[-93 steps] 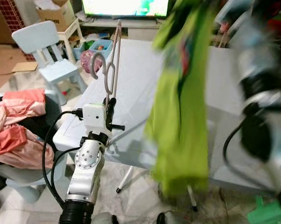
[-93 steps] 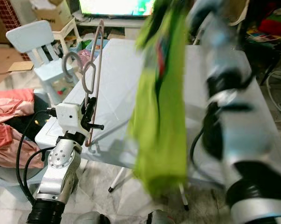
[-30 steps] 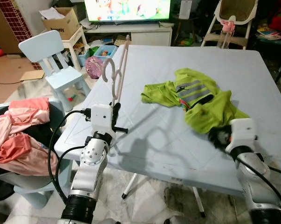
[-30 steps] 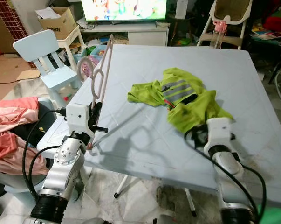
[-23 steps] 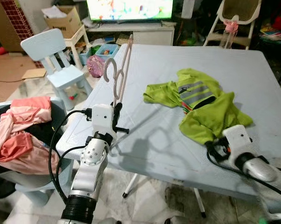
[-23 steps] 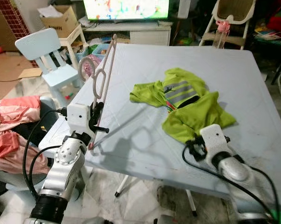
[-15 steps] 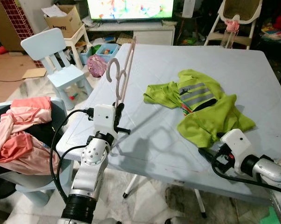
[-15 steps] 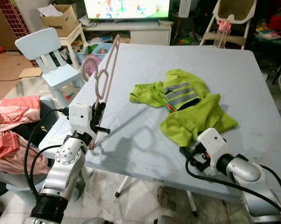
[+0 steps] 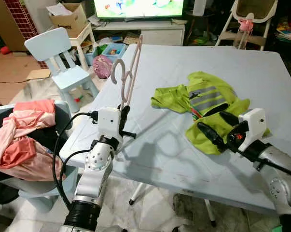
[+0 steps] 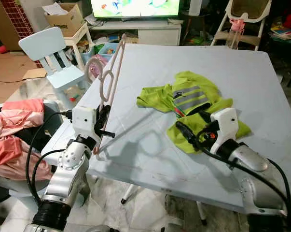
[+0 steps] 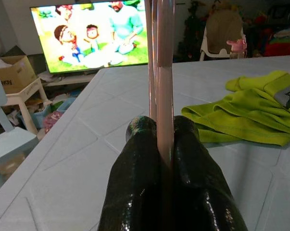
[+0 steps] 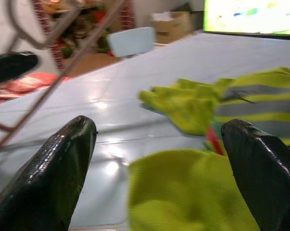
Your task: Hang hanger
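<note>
— Where is the hanger (image 9: 127,72), and how is it held?

— It is clamped upright between the closed fingers of the left gripper (image 11: 163,144), above the near left edge of the pale blue table (image 9: 159,159), with its hook pointing up and away. The right gripper (image 9: 217,128) is held low over the green shirt (image 9: 205,104), its two black fingers spread wide apart and a fold of the fabric between them.

— What is judged to be the step in hand?

— Probably the shirt is to be taken up so that the hanger can be threaded into it. That is an inference from the layout, not something seen.

— How is it best done?

— A single layer near the collar should be pinched rather than a bunched fold, since the fabric lies crumpled. The hanger should be kept steady and vertical meanwhile, because the grip is low on a thin rod and twisting is likely. The collar's exact position cannot be told.
</note>
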`<state>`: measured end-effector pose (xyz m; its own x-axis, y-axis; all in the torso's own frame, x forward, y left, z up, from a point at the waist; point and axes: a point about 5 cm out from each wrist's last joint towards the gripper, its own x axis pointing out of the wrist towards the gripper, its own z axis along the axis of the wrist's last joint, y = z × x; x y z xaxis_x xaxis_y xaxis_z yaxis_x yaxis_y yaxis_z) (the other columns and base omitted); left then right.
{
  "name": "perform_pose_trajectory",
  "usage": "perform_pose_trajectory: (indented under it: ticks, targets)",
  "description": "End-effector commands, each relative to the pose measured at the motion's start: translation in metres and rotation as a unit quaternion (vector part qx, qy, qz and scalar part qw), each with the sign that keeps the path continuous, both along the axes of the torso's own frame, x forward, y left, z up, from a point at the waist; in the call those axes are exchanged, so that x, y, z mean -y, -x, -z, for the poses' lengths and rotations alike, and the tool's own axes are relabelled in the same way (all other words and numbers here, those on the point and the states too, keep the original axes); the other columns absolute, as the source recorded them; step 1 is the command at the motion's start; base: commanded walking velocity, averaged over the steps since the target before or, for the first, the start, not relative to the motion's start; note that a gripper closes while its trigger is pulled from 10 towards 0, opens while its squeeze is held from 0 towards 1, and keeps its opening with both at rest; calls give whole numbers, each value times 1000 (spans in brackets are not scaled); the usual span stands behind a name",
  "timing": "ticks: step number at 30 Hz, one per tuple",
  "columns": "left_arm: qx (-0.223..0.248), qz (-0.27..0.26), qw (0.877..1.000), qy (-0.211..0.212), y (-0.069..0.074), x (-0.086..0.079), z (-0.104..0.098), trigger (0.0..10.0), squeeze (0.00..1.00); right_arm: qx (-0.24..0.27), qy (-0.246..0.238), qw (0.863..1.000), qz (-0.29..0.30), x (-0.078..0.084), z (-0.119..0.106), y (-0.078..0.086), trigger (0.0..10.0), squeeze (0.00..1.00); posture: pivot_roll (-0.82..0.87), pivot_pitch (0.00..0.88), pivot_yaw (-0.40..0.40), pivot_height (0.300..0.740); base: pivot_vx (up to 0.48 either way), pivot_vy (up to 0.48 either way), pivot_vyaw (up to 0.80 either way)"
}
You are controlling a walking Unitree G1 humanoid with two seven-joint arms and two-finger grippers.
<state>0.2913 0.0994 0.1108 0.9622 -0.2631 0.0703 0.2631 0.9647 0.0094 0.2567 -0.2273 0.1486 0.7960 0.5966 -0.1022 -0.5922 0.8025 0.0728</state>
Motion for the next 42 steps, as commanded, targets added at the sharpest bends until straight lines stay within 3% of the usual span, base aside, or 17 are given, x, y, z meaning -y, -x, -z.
perform_pose_trajectory:
  ticks: [1,6,12,16,17,18,19,20,25,27,29,32,33,34,35,39,42]
  targets:
    - [-49,-6,999,-11,6,-8,20,10000,0,-37,9,998,-46,-2,6,9,10000,1000,-68,0,48,740,0,0,0]
    - [-49,-8,999,-9,5,-8,20,10000,0,-96,68,991,-63,5,27,16,10000,1000,-60,0,44,740,0,0,0]
    - [-48,-8,999,-7,6,-8,18,10000,0,-152,84,980,-94,-1,46,22,10000,1000,-55,0,47,740,0,0,0]
    - [-47,-5,999,-7,5,-8,18,10000,0,-159,113,978,-66,-5,60,13,10000,1000,-55,0,49,740,0,0,0]
    - [-47,-4,999,-7,5,-8,18,10000,0,-156,121,979,-50,-6,63,8,10000,1000,-55,0,49,740,0,0,0]
    - [-48,-1,999,-6,5,-8,18,10000,0,-149,139,979,7,-5,68,-6,10000,1000,-55,0,49,740,0,0,0]
    - [-48,-1,999,-6,5,-8,18,10000,0,-149,139,979,7,-5,68,-6,10000,1000,-55,0,49,740,0,0,0]
    - [-49,2,999,-5,5,-7,17,10000,0,-136,154,978,42,-6,70,-16,10000,1000,-52,0,48,740,0,0,0]
    - [-48,3,999,-5,4,-6,17,10000,0,-109,177,973,101,-15,71,-37,10000,1000,-50,0,46,740,0,0,0]
    - [-47,4,999,-4,5,-5,17,10000,0,-58,195,971,129,-18,62,-48,10000,1000,-43,0,40,740,0,0,0]
    - [-46,4,999,-3,5,-5,16,10000,0,-37,139,981,131,-27,49,-53,10000,1000,-43,0,40,740,0,0,0]
    - [-46,1,999,1,7,-8,16,10000,0,-4,97,986,132,-28,37,-49,10000,996,-40,0,35,740,0,0,0]
    - [-46,1,999,1,8,-9,16,10000,0,8,91,986,137,-26,35,-44,10000,514,-40,0,35,740,0,0,0]
    - [-45,0,999,1,9,-9,16,10000,0,16,88,986,141,-25,34,-41,10000,514,-40,0,35,740,0,0,0]
    - [-44,2,999,2,10,-9,15,10000,0,19,86,984,154,-22,36,-35,10000,0,-45,0,33,740,0,0,0]
    - [-46,7,999,3,11,-9,16,10000,0,15,65,973,222,-11,49,-5,10000,0,-59,0,42,740,0,0,0]
    - [-44,10,999,1,10,-7,15,10000,0,13,54,966,254,-7,52,0,10000,0,-62,0,47,740,0,0,0]
